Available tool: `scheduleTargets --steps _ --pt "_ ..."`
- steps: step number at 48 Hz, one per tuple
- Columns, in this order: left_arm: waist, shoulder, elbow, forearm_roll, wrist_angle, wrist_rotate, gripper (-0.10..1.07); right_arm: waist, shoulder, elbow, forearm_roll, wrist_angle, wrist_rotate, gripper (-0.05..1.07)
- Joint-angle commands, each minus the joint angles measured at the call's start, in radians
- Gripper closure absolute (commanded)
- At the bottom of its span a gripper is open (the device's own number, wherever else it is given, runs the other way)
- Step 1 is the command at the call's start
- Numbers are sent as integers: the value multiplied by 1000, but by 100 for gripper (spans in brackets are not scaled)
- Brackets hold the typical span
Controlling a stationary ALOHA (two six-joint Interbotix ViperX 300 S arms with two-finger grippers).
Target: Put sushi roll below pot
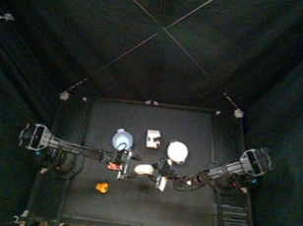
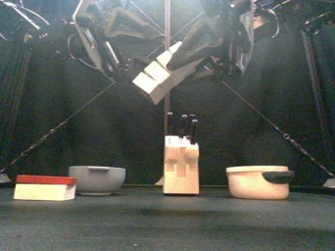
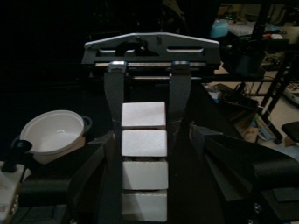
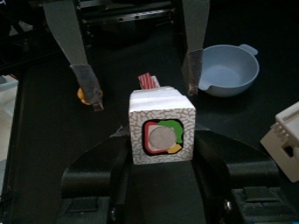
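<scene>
The right gripper is clamped on the sushi roll [image 2: 155, 74], which hangs tilted high above the black table [image 1: 186, 208], up and left of the white pot [image 2: 258, 182] in the front view. The left gripper [image 4: 140, 92] gapes wide around the roll's cut end, gripping nothing. Bare tabletop lies in front of the pot, and black curtains [image 1: 25, 76] close in beyond it.

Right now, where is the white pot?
In the front view the pot stands on the right side of the table, to the right of the white block; the grey bowl is on the block's other side.
</scene>
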State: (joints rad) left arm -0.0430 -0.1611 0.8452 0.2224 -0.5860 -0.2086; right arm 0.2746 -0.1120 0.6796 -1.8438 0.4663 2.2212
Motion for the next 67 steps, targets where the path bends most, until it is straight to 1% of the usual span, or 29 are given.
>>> scheduleTargets --steps 1,13,19,25,37,46,50,54,57,61,67 --pt "2 -5 -9 -3 -9 3 -2 -3 -35 -6 15 5 2 45" --pt "6 -12 9 -3 -8 3 -2 5 -94 43 74 -12 3 45" --pt "15 -14 15 -3 -8 3 -2 8 -115 84 169 -63 3 45" --pt "23 -14 21 -5 -5 2 -2 32 -118 124 265 -112 0 45" --pt "34 -14 29 -2 -2 3 -2 95 -109 178 307 -120 2 45" --pt "38 -14 32 -3 -2 3 -2 106 -130 198 460 -138 0 45" --pt "38 -14 32 -3 0 3 -2 104 -132 201 500 -166 0 45" --pt "38 -14 32 -3 0 3 -2 100 -133 204 551 -216 2 45" --pt "40 -14 32 -3 0 3 -2 92 -147 204 623 -290 2 45" --pt "41 -14 34 -5 2 3 -2 51 -163 210 715 -393 2 45" --pt "43 -14 34 -3 3 2 -2 -23 -181 239 888 -538 3 45"
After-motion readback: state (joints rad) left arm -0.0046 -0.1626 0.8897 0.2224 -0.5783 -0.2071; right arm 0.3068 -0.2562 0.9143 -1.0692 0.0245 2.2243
